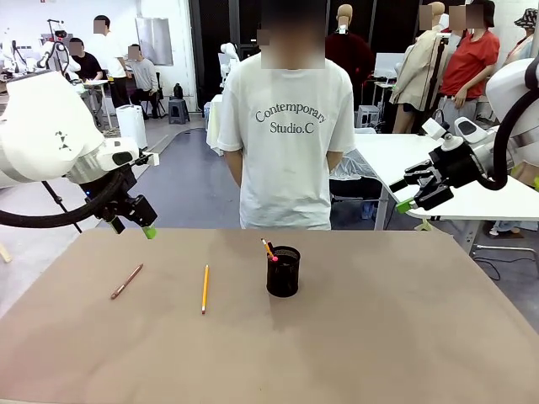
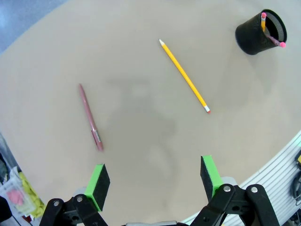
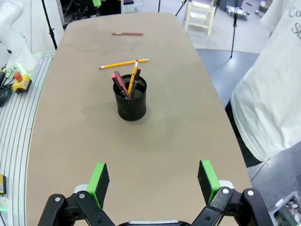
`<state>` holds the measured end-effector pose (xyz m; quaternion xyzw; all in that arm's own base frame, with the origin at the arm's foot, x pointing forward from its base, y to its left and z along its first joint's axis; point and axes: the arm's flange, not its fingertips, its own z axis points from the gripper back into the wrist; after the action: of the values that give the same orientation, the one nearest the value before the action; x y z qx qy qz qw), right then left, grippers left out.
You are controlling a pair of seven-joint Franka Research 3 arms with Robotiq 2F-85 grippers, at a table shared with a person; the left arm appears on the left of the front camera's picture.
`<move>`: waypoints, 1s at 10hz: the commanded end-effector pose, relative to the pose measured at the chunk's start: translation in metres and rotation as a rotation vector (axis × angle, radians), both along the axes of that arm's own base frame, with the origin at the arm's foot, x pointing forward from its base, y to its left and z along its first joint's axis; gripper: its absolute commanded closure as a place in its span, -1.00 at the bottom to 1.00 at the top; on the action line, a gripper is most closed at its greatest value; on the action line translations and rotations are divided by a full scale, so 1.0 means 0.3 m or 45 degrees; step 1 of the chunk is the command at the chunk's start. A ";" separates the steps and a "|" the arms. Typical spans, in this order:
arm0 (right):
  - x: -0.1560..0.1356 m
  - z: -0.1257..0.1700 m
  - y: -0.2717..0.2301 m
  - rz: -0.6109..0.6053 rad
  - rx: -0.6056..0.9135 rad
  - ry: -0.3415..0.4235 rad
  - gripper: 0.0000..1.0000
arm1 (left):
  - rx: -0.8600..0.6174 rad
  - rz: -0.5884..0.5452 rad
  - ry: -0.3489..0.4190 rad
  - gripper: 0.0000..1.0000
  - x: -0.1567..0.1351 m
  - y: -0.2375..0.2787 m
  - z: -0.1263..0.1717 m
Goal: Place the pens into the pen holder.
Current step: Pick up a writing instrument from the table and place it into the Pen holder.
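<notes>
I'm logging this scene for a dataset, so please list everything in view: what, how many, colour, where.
Table: one, brown, across the foreground.
Pen holder: one, black mesh, upright near the table's middle.
Pens in the holder: several, orange, dark red, pink-tipped; exact count unclear.
Yellow pencil: one, flat, left of the holder.
Reddish-brown pen: one, flat, farther left.
Person: one, white T-shirt, standing at the far side.
Left arm's jaws: one pair, black with green pads, open, empty, above the table's left side.
Right arm's jaws: one pair, same colours, open, empty, raised at the table's right.
</notes>
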<state>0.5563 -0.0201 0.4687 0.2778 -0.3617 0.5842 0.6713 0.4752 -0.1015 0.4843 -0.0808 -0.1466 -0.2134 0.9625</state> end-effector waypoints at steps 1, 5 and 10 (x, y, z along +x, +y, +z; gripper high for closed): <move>0.002 0.009 0.004 -0.014 -0.017 0.012 -1.00 | 0.102 0.215 0.107 -1.00 0.034 -0.045 -0.034; 0.002 0.009 0.004 -0.014 -0.017 0.012 -1.00 | 0.176 0.724 0.225 -1.00 0.110 -0.213 -0.154; 0.002 0.009 0.004 -0.014 -0.017 0.012 -1.00 | 0.172 0.616 0.101 -1.00 0.160 -0.365 -0.360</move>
<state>0.5564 -0.0201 0.4688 0.2778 -0.3618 0.5842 0.6714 0.5165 -0.2074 0.3836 -0.0022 -0.0902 0.0232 0.9957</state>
